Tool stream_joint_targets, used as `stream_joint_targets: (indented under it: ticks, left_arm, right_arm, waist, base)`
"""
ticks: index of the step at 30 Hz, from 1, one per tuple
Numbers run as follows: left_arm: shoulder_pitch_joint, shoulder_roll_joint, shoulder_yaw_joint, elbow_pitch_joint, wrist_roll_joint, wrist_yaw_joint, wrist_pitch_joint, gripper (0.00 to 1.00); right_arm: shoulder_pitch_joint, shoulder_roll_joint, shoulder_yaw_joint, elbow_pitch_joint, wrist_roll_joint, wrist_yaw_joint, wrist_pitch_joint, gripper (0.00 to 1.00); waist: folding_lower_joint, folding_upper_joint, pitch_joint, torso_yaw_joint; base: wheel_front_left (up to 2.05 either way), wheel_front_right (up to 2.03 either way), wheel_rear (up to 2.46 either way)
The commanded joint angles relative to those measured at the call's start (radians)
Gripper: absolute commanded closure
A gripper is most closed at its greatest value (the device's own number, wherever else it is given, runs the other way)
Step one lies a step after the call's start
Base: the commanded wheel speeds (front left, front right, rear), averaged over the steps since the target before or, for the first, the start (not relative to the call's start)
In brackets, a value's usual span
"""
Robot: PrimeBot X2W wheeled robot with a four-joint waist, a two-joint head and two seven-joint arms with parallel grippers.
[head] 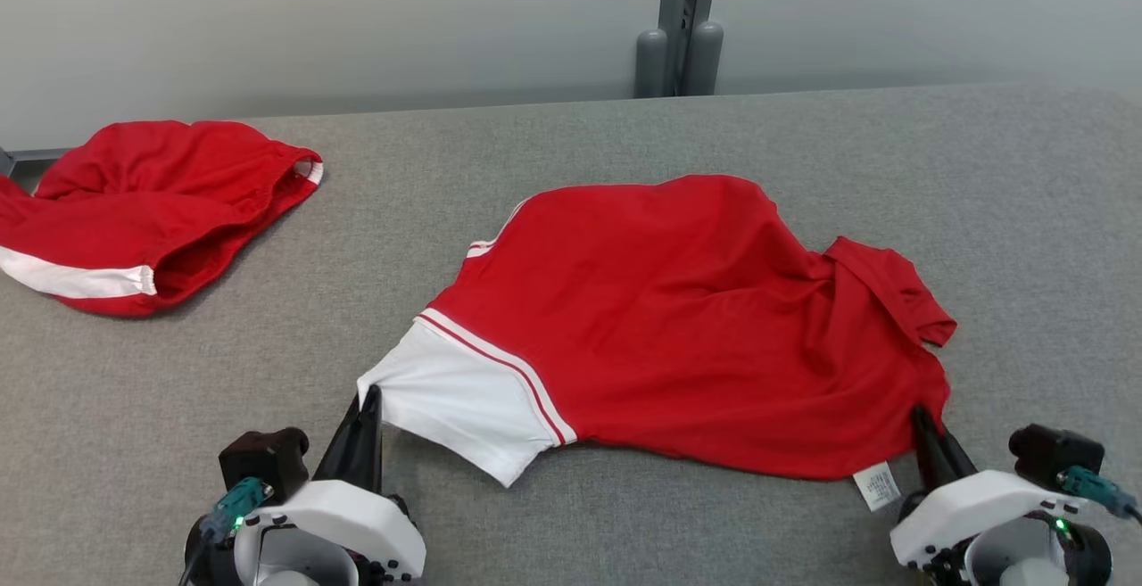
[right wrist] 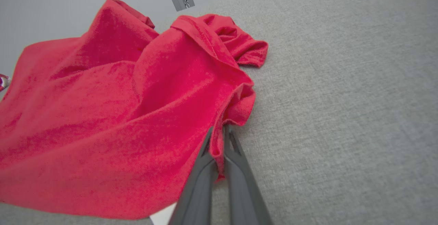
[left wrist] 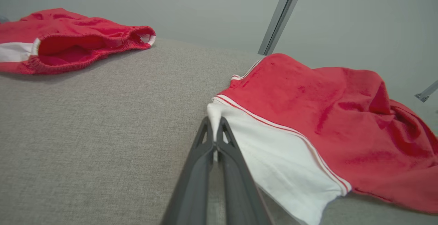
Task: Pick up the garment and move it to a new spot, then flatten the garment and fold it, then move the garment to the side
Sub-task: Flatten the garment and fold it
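Red cloth with a white panel (head: 455,390) at one end, the garment (head: 678,318) lies spread near the front of the grey table (head: 624,131) in the head view. It is mostly flat but bunched at its right end, where a sleeve (head: 892,287) folds over. The left gripper (head: 368,400) sits at the panel's near-left corner. The right gripper (head: 925,423) sits at the red near-right corner, close to a small white label (head: 877,485). Holding two corners of the same edge looks meant to draw that edge taut, so the step in hand is probably the flattening. A second red garment (head: 152,207) lies crumpled well apart at the table's far left, out of the way.

In the left wrist view, the left gripper (left wrist: 214,124) has its fingers closed together, with the very corner of the white panel (left wrist: 273,153) pinched between the tips. So slight a hold leaves the whole panel free to be drawn out.

In the right wrist view, the right gripper (right wrist: 219,134) is likewise closed, with a fold of red cloth caught between its fingers. How many layers it holds is hard to tell, since the cloth is gathered there. If it has more than one, the wrinkles by the sleeve may not pull out.
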Motion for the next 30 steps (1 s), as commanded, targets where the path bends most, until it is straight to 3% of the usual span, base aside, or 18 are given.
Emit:
stream_joint_targets:
  ticks: [1, 7, 18, 26, 30]
  left_arm:
    - [0.003, -0.003, 0.015, -0.014, -0.019, -0.01, -0.013, 1.0]
    - [0.013, -0.039, 0.074, -0.085, -0.124, -0.067, -0.04, 1.0]
    - [-0.012, -0.044, 0.137, -0.336, -0.248, -0.132, -0.012, 1.0]
    - [-0.074, -0.013, 0.18, -0.589, -0.31, -0.121, 0.065, 1.0]
    - [-0.118, -0.004, 0.184, -0.658, -0.325, -0.112, 0.103, 1.0]
  right_arm:
    - [-0.013, -0.005, 0.018, -0.035, 0.059, 0.0, -0.009, 1.0]
    - [0.019, -0.005, 0.055, -0.251, 0.25, 0.0, 0.033, 1.0]
    - [0.122, -0.007, -0.007, -0.707, 0.471, 0.0, 0.163, 1.0]
    - [0.149, -0.006, -0.089, -0.964, 0.573, 0.0, 0.259, 1.0]
    - [0.144, -0.006, -0.125, -1.034, 0.604, 0.0, 0.289, 1.0]
  waist:
    - [0.0, 0.0, -0.006, -0.006]
    - [0.0, 0.0, -0.03, -0.022]
    - [0.0, 0.0, -0.062, -0.036]
    - [0.0, 0.0, -0.076, -0.047]
    - [0.0, 0.0, -0.072, -0.05]
  base:
    - [0.0, 0.0, 0.0]
    - [0.0, 0.0, 0.0]
    - [0.0, 0.0, 0.0]
    - [0.0, 0.0, 0.0]
    - [0.0, 0.0, 0.0]
